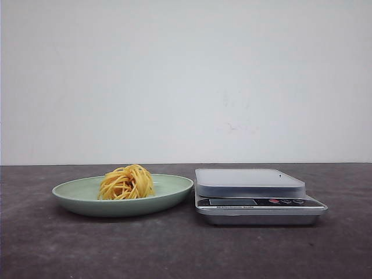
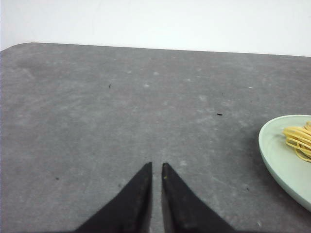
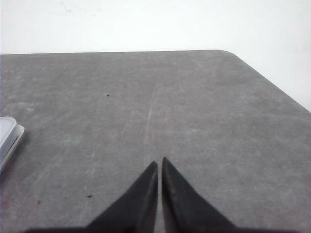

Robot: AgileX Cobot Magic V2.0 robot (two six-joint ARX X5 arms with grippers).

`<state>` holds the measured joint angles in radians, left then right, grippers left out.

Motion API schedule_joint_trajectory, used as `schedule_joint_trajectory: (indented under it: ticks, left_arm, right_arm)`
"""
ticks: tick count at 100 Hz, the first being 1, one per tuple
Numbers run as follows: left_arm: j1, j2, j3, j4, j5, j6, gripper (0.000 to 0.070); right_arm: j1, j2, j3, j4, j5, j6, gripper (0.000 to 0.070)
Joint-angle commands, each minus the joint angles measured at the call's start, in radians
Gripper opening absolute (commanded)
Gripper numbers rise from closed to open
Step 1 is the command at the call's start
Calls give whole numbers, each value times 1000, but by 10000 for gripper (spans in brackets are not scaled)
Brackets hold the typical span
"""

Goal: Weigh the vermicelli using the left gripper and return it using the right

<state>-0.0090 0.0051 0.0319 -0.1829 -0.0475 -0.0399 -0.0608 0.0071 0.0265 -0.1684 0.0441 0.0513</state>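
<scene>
Left wrist view: the left gripper (image 2: 156, 167) hangs over bare bench (image 2: 121, 111), its two black tapered fingers drawn almost tip to tip with a hairline gap, nothing between them.
Right wrist view: the right gripper (image 3: 159, 165) is likewise pinched together and empty; a corner of the scale (image 3: 8, 136) sits off to one side of it.
Landmark: the scale (image 1: 256, 195), taken as reference for all places.
Vermicelli: a loose yellow nest (image 1: 127, 182) resting in the plate (image 1: 70, 192) just left of the scale, apart from both grippers.
Scale pan: bare, flat, pale grey, nothing on it.
Stage: the scene fits either a nest waiting to be carried to the scale or one already weighed and put back on the plate; the pictures do not settle which.
Grasp advice: whichever arm lifts the nest should open wide, come down over its crown, and close gently around the bulk so strands do not slip out.
Vermicelli texture: thin, springy, tangled strands; likely light and apt to shed.
Plate: shallow, pale green, smooth, low rim.
Scale body: silvery, rounded corners, dark front panel with buttons.
Bench: dark grey, matte, faintly mottled.
</scene>
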Motion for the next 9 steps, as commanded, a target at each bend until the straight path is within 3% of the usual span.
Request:
schedule_joint_trajectory:
  ticks: [1, 9]
  left_arm:
    - [2, -2, -18, -5, 3, 13, 0]
    - [2, -2, -18, -5, 3, 13, 0]
  right_arm:
    - [-2, -3, -6, 11, -2, -4, 7]
    - [-2, -3, -6, 11, -2, -4, 7]
